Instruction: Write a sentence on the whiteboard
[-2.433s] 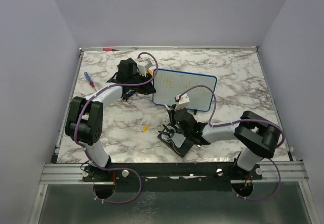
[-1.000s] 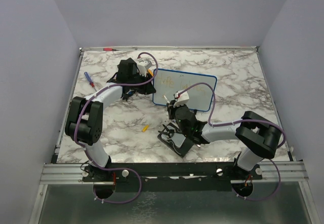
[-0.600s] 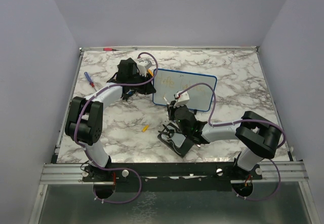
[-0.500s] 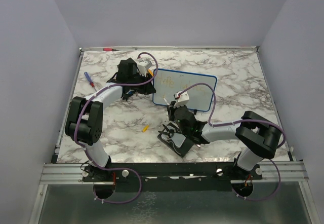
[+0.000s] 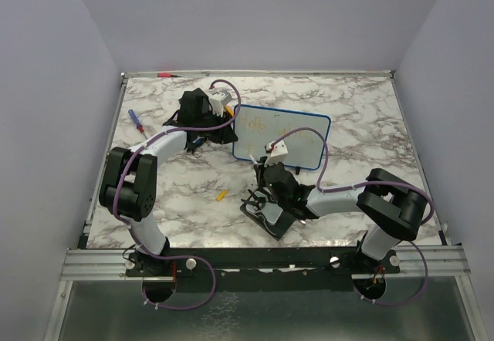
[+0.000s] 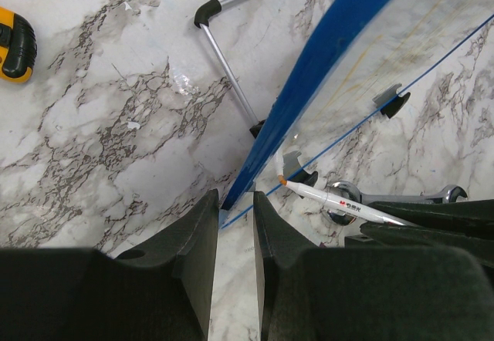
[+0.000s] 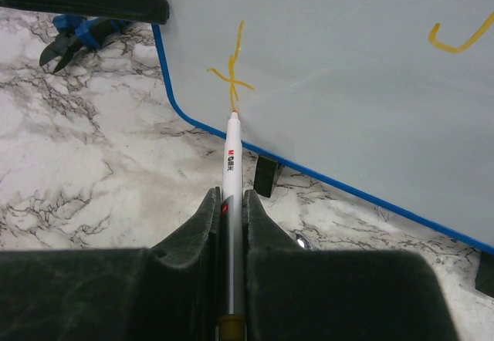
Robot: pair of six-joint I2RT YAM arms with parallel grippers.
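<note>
Nearest, the right claw (image 7: 231,198) is clenched on a white marker pen (image 7: 230,163), gripped low on its barrel. The pen's long axis is run straight ahead out of the claw, and its orange tip is set at the lower left part of the whiteboard (image 7: 347,63); whether it is pressed on the face or held just short of it cannot be told. Just beyond the tip a small crossed orange stroke is seen; the rest of the sentence (image 7: 455,40) is laid up and to the right of it. The next stroke is therefore judged to call for the tip to be carried rightward along the board's face, with the pen's axis pointed into the board. The board is propped at a tilt on the marbled worktop (image 5: 363,109). Farther off, at the board's left edge, the left claw (image 6: 235,210) is closed narrowly about the blue rim's left side, seemingly to steady it; the right arm is thus the one placed nearer the writing face.
</note>
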